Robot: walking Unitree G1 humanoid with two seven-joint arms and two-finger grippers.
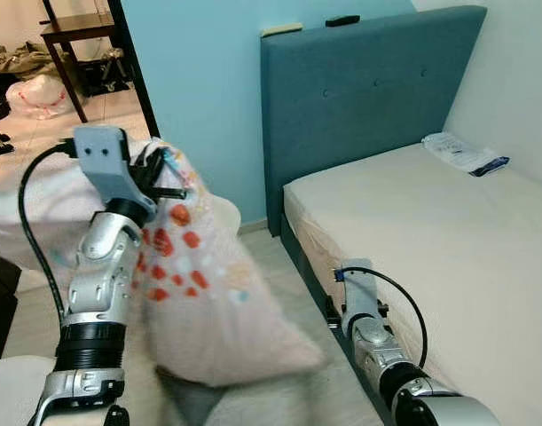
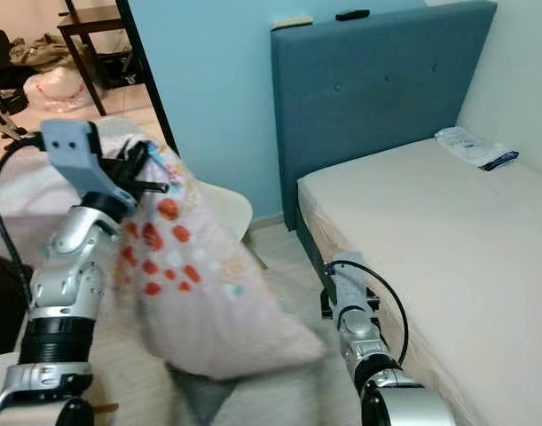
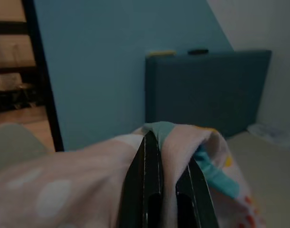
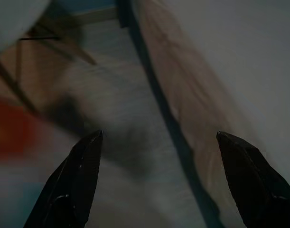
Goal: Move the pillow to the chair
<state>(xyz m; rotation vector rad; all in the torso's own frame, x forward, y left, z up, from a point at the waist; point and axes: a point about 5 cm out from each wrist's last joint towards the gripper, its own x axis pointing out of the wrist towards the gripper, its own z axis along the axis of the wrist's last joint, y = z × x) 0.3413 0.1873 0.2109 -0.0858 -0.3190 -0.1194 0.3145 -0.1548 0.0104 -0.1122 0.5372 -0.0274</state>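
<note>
A pale pink pillow (image 1: 213, 284) with red, white and teal dots hangs in the air at the left, blurred. My left gripper (image 1: 164, 177) is raised and shut on the pillow's top corner; in the left wrist view its black fingers (image 3: 149, 190) pinch the cloth (image 3: 201, 152). Behind the pillow a white chair (image 2: 228, 209) stands against the blue wall, mostly hidden. My right gripper (image 4: 159, 185) hangs low beside the bed, open, with floor and the bed's edge between its fingers.
A bed with a cream mattress (image 1: 430, 231) and teal headboard (image 1: 368, 89) takes up the right side. A plastic packet (image 1: 466, 153) lies on it. A doorway (image 1: 66, 80) at the left leads to another room with a dark table.
</note>
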